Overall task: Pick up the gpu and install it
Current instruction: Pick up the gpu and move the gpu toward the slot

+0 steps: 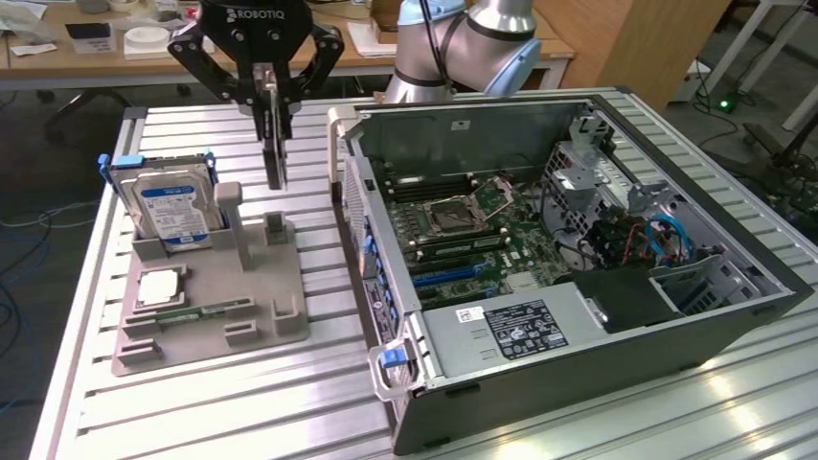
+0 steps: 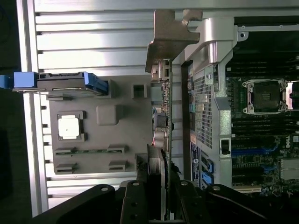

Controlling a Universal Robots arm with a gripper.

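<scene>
The pincer (image 1: 271,88) is clamped on the gpu (image 1: 275,153), which hangs upright beneath it, clear above the tray (image 1: 211,321) on the desk (image 1: 256,407). Below the pincer, the drive (image 1: 172,213) stands to one side and the open case (image 1: 576,240) to the other. From the wrist the gpu appears edge-on, between the tray's chip (image 2: 70,127) and the case's motherboard (image 2: 261,121).

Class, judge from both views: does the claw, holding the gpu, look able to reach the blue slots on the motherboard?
Probably yes. The computer case lies open on top, leaving the blue slots bare. The claw holds the gpu above the tray beside it; only the case's wall stands between.
</scene>
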